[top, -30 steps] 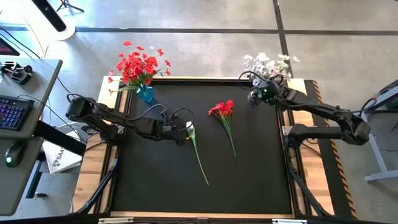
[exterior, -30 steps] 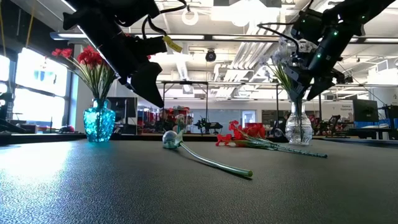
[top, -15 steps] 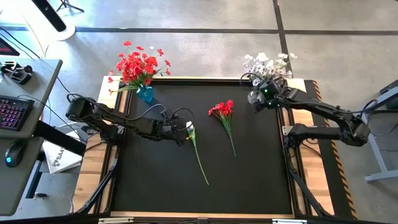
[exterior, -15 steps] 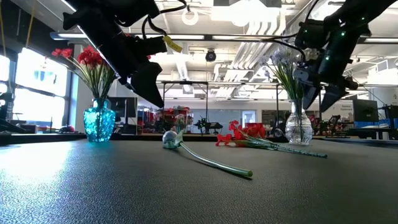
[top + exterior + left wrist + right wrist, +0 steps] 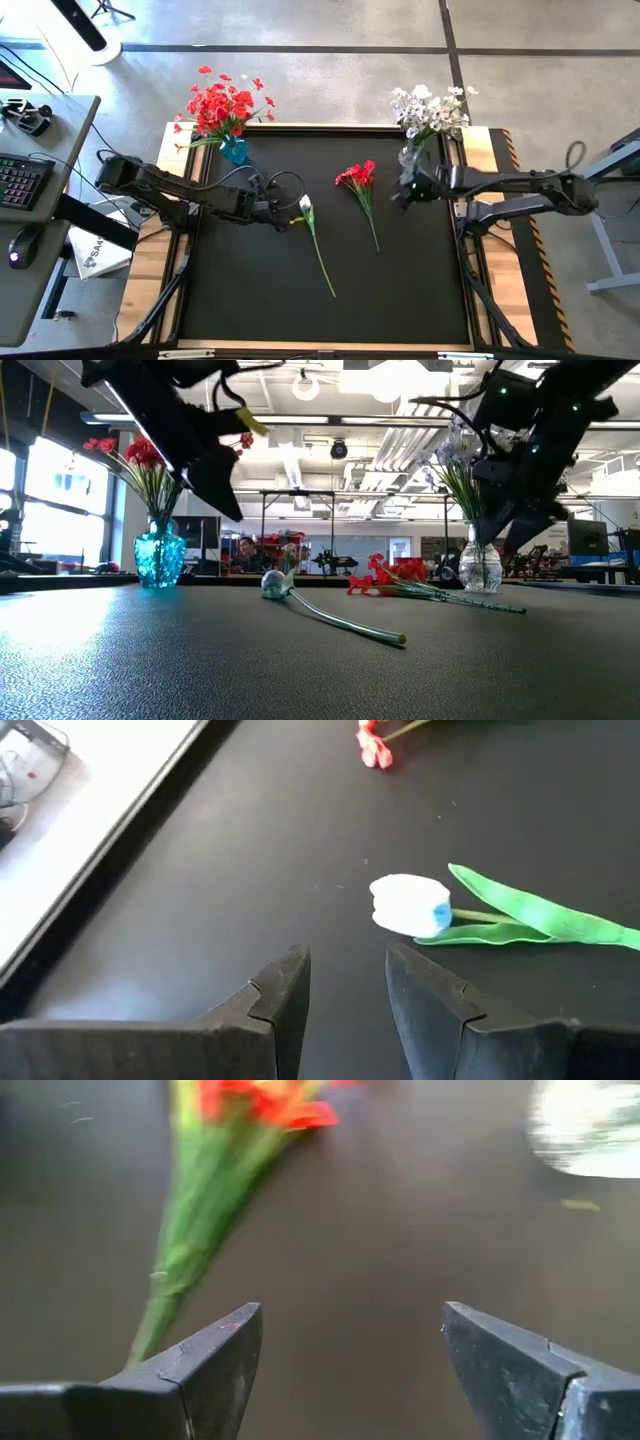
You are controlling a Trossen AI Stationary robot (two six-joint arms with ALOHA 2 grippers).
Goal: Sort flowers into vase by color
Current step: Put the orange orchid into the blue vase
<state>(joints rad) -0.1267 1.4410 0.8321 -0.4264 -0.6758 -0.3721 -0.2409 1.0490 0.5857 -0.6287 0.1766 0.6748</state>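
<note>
A white-bloomed flower (image 5: 306, 207) lies flat on the black mat, its stem (image 5: 322, 258) running toward the near edge. My left gripper (image 5: 348, 982) hovers just left of the bloom (image 5: 408, 905), fingers a little apart with nothing between them. A bunch of red flowers (image 5: 357, 176) lies at mid-mat, stems pointing near. My right gripper (image 5: 350, 1350) hangs wide open above the mat, just right of that bunch (image 5: 200, 1210). At the far left a blue vase (image 5: 233, 150) holds red flowers, and at the far right a clear vase (image 5: 480, 565) holds white ones.
The mat's wooden border (image 5: 480, 140) frames the work area, and both vases stand at its far edge. A desk with a keyboard (image 5: 20, 180) stands off the table's left side. Open mat lies toward the near edge (image 5: 300, 320).
My right gripper has swung from beside the clear vase toward the near edge and down, tipping more steeply downward, and now hangs by the red bunch, still open. My left gripper has drawn back slightly up and toward the table's left, away from the white bloom. The flowers have not moved.
</note>
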